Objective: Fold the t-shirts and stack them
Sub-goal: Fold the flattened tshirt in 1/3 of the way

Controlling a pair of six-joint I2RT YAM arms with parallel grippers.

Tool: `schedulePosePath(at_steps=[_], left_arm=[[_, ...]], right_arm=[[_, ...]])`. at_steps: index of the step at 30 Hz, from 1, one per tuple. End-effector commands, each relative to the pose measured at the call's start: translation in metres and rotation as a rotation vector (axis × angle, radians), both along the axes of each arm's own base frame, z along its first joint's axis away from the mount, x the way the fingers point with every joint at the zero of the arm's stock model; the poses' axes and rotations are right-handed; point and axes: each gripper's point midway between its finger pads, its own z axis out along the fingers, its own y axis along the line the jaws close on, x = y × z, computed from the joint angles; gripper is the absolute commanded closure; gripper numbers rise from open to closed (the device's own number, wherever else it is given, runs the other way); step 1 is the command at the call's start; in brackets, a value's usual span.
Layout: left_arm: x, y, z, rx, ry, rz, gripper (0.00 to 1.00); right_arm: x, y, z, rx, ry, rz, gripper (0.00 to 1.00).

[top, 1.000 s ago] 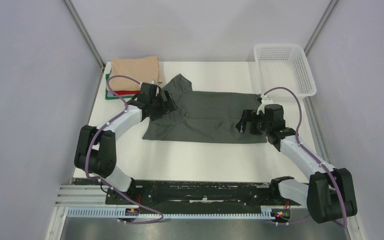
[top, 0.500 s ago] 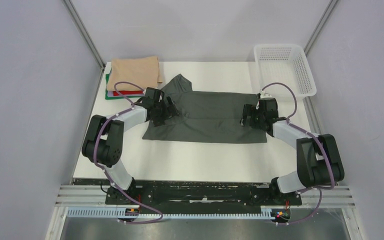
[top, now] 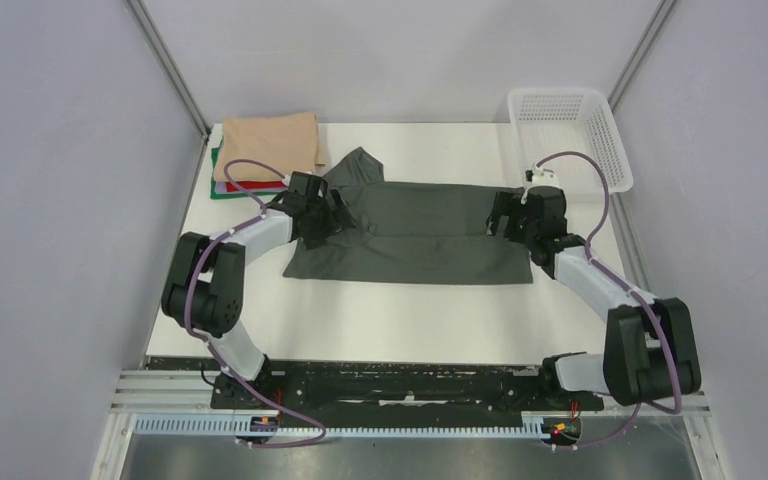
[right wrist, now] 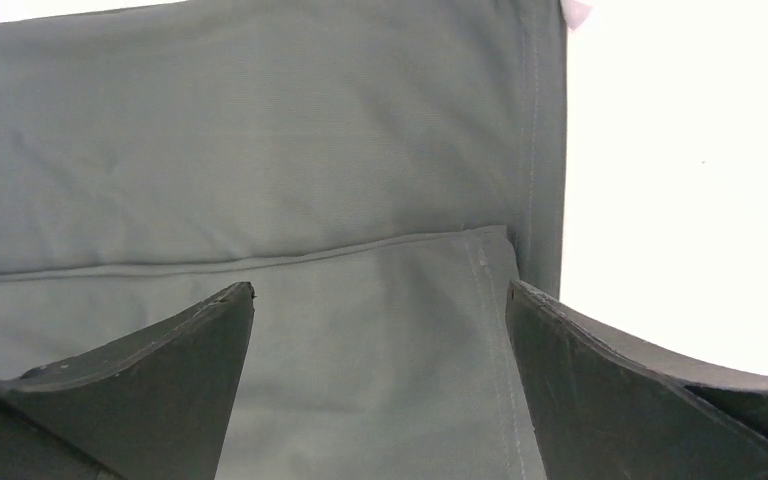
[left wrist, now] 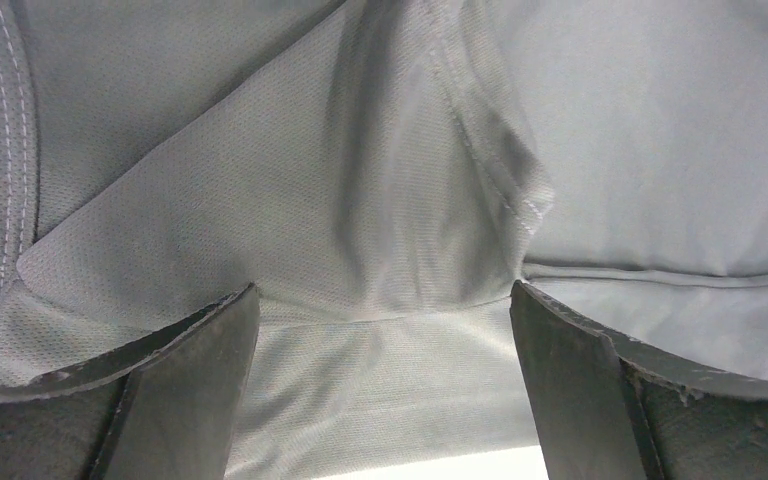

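Observation:
A dark charcoal-grey t-shirt (top: pixel 420 235) lies spread on the white table, one long edge folded over, a sleeve sticking out at its far left. My left gripper (top: pixel 338 214) is open over the shirt's left end; in the left wrist view its jaws stand wide apart just above the sleeve cloth (left wrist: pixel 380 250). My right gripper (top: pixel 498 215) is open over the shirt's right end, above the folded hem (right wrist: pixel 380 300). A folded tan t-shirt (top: pixel 270 145) tops a stack at the back left, with red (top: pixel 250 186) and green (top: pixel 225 192) shirts under it.
A white plastic lattice basket (top: pixel 568 135) stands at the back right corner. Grey walls close in on both sides. The table's bare white surface (top: pixel 390 315) runs along the near side of the shirt.
My right gripper has moved away from me, from the shirt's near right part to the middle of its right end. My left gripper has come down slightly over the same spot.

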Motion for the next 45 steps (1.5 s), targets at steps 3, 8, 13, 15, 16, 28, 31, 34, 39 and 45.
schedulePosePath(at_steps=[3,8,13,15,16,28,31,34,39,45], left_arm=[[0.016,-0.006,0.023,-0.038,-0.091,0.014,0.0],[0.007,-0.001,-0.01,-0.008,-0.009,0.027,0.0],[-0.012,0.016,-0.031,0.058,0.049,0.071,0.0],[-0.023,0.022,-0.037,0.081,0.078,0.077,0.0],[-0.029,0.026,-0.039,0.093,0.088,0.083,0.0],[-0.161,0.028,-0.052,0.064,0.252,0.07,0.0],[-0.185,0.038,-0.046,0.093,0.243,0.104,0.0],[-0.192,0.042,-0.036,0.068,0.193,0.126,0.0],[-0.181,0.042,-0.019,0.051,0.103,0.123,0.0],[-0.176,0.046,-0.015,0.086,0.097,0.125,0.0]], right_arm=[[-0.024,0.037,0.001,-0.031,-0.023,0.112,0.02],[-0.034,0.054,-0.032,-0.053,0.051,0.155,0.02],[-0.052,0.055,-0.069,-0.064,0.149,0.156,0.02],[-0.068,0.052,-0.082,-0.07,0.193,0.157,0.02],[-0.076,0.05,-0.087,-0.072,0.211,0.159,0.02],[-0.197,0.039,-0.117,-0.026,0.399,0.226,0.02],[-0.219,0.036,-0.117,-0.019,0.44,0.228,0.02],[-0.232,0.04,-0.113,0.029,0.445,0.236,0.02],[-0.253,0.053,-0.108,0.095,0.494,0.305,0.02],[-0.27,0.059,-0.103,0.131,0.55,0.341,0.02]])
